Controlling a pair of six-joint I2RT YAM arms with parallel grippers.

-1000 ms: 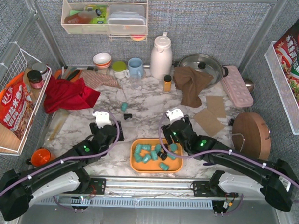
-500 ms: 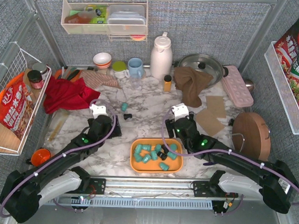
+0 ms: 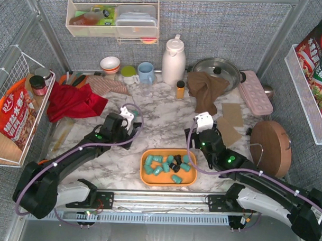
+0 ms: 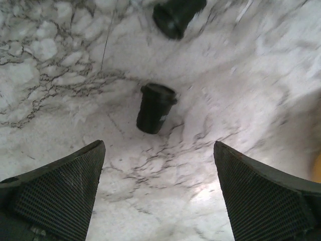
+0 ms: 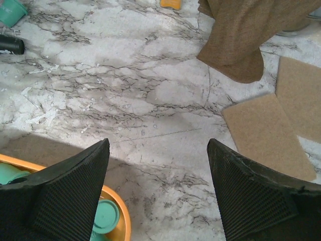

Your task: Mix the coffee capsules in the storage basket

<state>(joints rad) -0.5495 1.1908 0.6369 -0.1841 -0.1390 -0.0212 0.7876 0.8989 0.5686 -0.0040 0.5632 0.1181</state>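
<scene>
Left end effector [image 4: 158, 150] spread; stray black capsule [image 4: 155, 108] lies just ahead. Right end effector [image 5: 158, 145] spread, empty; storage basket [image 5: 123, 221] at its near-left. Risk: tapered capsule squirts out under off-centre pinch.

White Chinese characters mark the red snack bag [image 3: 15, 118], too small to read.
</scene>
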